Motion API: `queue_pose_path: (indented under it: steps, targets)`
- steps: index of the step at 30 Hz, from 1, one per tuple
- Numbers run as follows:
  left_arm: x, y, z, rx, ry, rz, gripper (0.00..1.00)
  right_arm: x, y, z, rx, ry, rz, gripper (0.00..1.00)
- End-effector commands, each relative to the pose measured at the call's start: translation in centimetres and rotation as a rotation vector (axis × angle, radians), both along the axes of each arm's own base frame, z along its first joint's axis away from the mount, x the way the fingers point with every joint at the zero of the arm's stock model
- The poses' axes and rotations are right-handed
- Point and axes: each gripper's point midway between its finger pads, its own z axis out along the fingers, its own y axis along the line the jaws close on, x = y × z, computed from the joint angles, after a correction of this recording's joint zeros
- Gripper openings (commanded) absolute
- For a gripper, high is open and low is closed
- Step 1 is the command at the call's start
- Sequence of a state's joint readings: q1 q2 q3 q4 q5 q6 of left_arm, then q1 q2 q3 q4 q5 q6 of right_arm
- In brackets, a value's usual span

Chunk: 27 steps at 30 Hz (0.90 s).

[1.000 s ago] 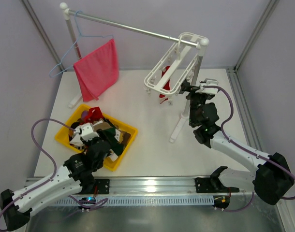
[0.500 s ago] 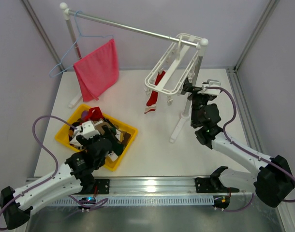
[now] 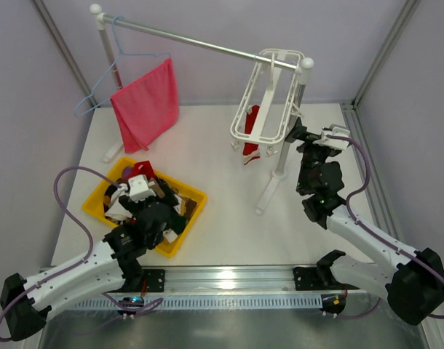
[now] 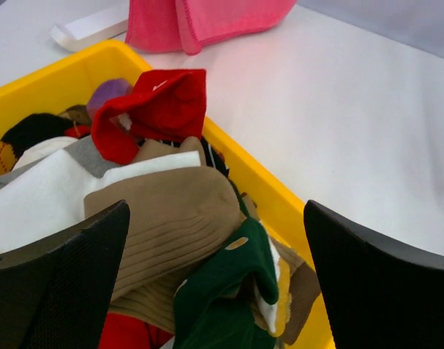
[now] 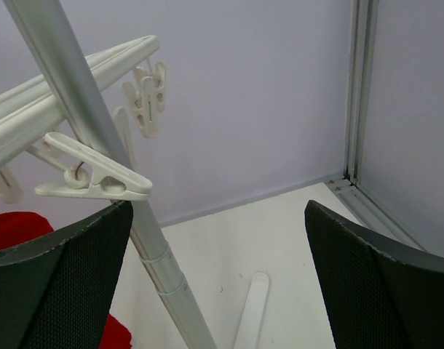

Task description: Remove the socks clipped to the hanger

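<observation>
Left jaws gape empty above the socks [image 4: 178, 211] in the yellow bin [image 4: 280, 211]; right jaws gape empty beside the hanger [image 5: 98, 185].

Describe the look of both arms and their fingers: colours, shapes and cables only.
The two arms match. The left arm and right arm have white link shells with black joints and black bases. A thin purple cable loops along each arm, and each wrist carries a white camera block. The fingers are broad and black, with a finely dimpled surface.
</observation>
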<state>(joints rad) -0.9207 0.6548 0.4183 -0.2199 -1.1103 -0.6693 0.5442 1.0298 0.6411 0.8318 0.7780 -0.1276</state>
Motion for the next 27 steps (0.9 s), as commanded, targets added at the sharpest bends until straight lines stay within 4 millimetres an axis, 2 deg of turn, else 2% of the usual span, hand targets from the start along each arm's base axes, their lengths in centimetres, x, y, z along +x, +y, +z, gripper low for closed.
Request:
queue_pose_path:
  steps: [1,4,5,6,7,9,12,13,14,17,18,21,24,25,27]
  targets:
    - [1.6,-1.8,3.4,-0.082,-0.114,-0.024,1.0,-0.7,-1.6,1.1,0.068,-0.05,-0.045,1.0]
    - [3.6,-4.0,3.3,-0.096,-0.117,-0.11,1.0,-0.9,-2.8,0.9,0.073,-0.049,-0.082,1.0]
    - [4.5,-3.8,3.4,-0.104,-0.115,-0.105,0.99,-0.9,-3.1,0.7,0.074,-0.046,-0.092,1.0]
    - [5.3,-4.4,2.4,-0.085,-0.081,-0.12,1.0,-1.1,-3.4,0.9,0.081,-0.055,-0.095,1.0]
    - [6.1,-6.0,3.4,-0.119,-0.105,-0.19,1.0,-1.1,-3.5,0.8,0.087,-0.055,-0.092,1.0]
    - [7.2,-7.4,3.6,-0.115,-0.116,-0.245,0.99,-1.1,-4.0,0.7,0.089,-0.055,-0.101,0.99]
    - [8.9,-11.3,5.6,-0.118,-0.175,-0.383,0.99,-1.3,-4.4,0.7,0.098,-0.06,-0.106,1.0]
    - [9.4,-12.4,5.7,-0.115,-0.176,-0.419,1.0,-1.3,-4.6,0.6,0.1,-0.06,-0.108,1.0]
    - [10.0,-14.7,6.6,-0.123,-0.197,-0.499,0.99,-1.3,-4.6,0.6,0.1,-0.059,-0.109,1.0]
    - [11.3,-18.1,6.7,-0.145,-0.229,-0.597,1.0,-1.3,-4.8,0.5,0.103,-0.056,-0.112,1.0]
    - [11.5,-19.2,7.5,-0.162,-0.254,-0.635,0.99,-1.3,-4.9,0.5,0.105,-0.057,-0.113,1.0]
    - [12.7,-21.7,8.4,-0.194,-0.294,-0.693,1.0,-1.3,-4.9,0.5,0.107,-0.056,-0.111,1.0]
    - [13.5,-23.3,7.8,-0.215,-0.296,-0.726,1.0,-1.3,-5.0,0.4,0.107,-0.056,-0.11,1.0]
    - [13.6,-24.0,8.2,-0.233,-0.305,-0.745,1.0,-1.3,-5.1,0.4,0.108,-0.056,-0.111,1.0]
    - [13.8,-24.8,7.4,-0.249,-0.293,-0.765,1.0,-1.1,-5.1,0.3,0.107,-0.052,-0.111,1.0]
